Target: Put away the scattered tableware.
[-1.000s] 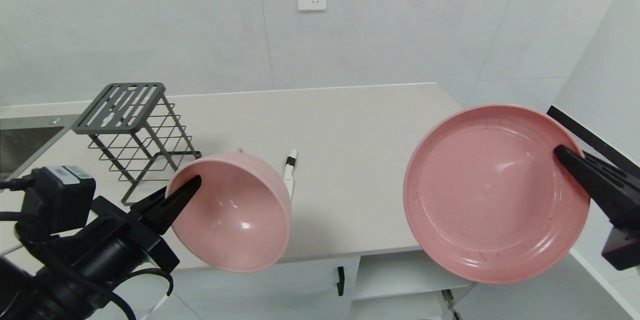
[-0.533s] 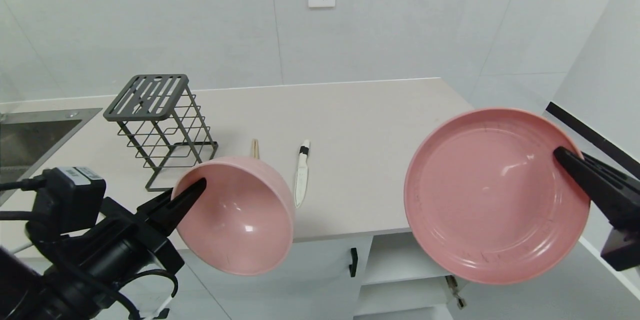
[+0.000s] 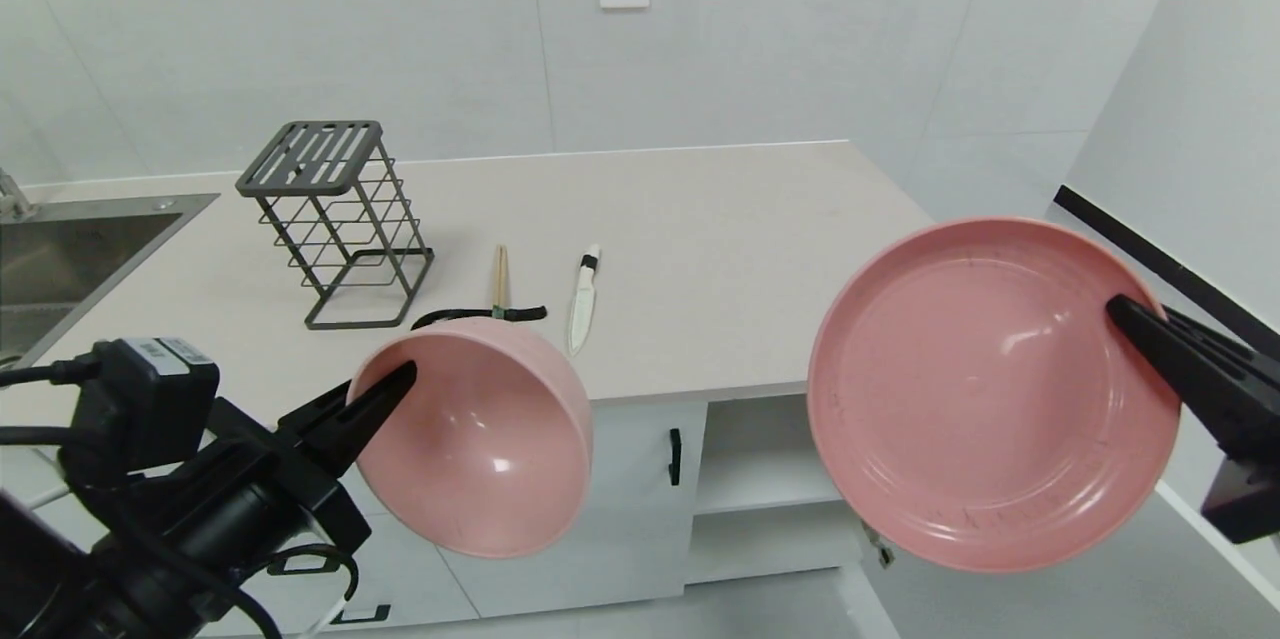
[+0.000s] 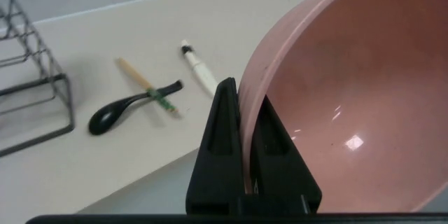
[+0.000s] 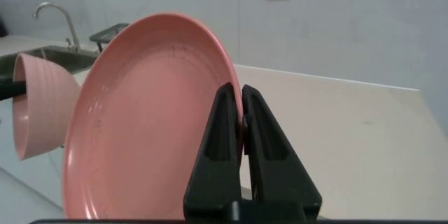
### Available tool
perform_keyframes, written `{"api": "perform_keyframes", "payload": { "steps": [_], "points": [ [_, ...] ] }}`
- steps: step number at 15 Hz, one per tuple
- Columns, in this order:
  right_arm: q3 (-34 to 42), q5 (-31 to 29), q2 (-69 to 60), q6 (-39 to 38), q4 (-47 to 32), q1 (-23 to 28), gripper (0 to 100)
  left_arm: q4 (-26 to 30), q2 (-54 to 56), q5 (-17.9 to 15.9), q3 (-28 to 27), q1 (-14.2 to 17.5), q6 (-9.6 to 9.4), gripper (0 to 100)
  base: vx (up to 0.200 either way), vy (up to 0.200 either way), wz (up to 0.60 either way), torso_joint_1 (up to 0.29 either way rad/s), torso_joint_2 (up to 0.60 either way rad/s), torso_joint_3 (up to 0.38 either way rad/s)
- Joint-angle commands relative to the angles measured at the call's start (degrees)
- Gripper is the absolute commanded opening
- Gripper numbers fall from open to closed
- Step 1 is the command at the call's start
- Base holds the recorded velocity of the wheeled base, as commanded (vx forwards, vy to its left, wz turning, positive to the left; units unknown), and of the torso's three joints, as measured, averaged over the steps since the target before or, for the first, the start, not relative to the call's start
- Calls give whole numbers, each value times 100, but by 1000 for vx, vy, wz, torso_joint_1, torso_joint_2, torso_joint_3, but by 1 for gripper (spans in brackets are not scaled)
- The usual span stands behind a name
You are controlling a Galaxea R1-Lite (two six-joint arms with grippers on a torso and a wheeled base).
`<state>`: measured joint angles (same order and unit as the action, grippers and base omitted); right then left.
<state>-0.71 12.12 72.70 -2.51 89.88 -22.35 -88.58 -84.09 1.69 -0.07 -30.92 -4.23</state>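
Note:
My left gripper (image 3: pixel 385 387) is shut on the rim of a pink bowl (image 3: pixel 485 444), held tilted in the air in front of the counter; in the left wrist view its fingers (image 4: pixel 225 133) pinch the pink bowl (image 4: pixel 350 105). To the right, my right gripper (image 3: pixel 1130 311) is shut on the rim of a pink plate (image 3: pixel 980 389), held on edge. In the right wrist view the gripper (image 5: pixel 240 115) clamps the pink plate (image 5: pixel 147 126). On the counter lie chopsticks (image 3: pixel 499 271), a white-bladed knife (image 3: pixel 581 298) and a black spoon (image 4: pixel 129 108).
A dark wire rack (image 3: pixel 335 219) stands on the counter (image 3: pixel 700 219) toward the back left. A sink (image 3: pixel 60 249) sits at the far left, with a tap (image 5: pixel 54 14). Below the counter edge are a cabinet door with a black handle (image 3: pixel 675 456) and open shelves (image 3: pixel 765 489).
The whole head picture has shifted: the counter looks farther off and the cabinets below now show. Bowl and plate stay gripped as before.

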Motion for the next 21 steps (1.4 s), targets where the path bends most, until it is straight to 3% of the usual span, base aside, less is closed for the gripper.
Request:
{"api": "perform_keyframes", "payload": {
  "steps": [1, 6, 10, 21],
  "points": [
    [0, 1, 16, 5, 12, 2, 0, -2, -46, -2, -1, -2, -16, 0, 0, -200, 0, 7, 7, -7],
    [0, 1, 16, -4, 12, 2, 0, -2, -46, -2, -1, -11, 45, 0, 0, -80, 0, 2, 1, 0],
    [0, 1, 16, -4, 12, 11, 0, -2, -46, -2, -1, -2, 45, 0, 0, 0, -600, 0, 1, 5],
    [9, 1, 16, -4, 12, 20, 0, 33, -72, -2, -1, 33, 45, 0, 0, -18, 0, 0, 0, 0]
  ]
}}
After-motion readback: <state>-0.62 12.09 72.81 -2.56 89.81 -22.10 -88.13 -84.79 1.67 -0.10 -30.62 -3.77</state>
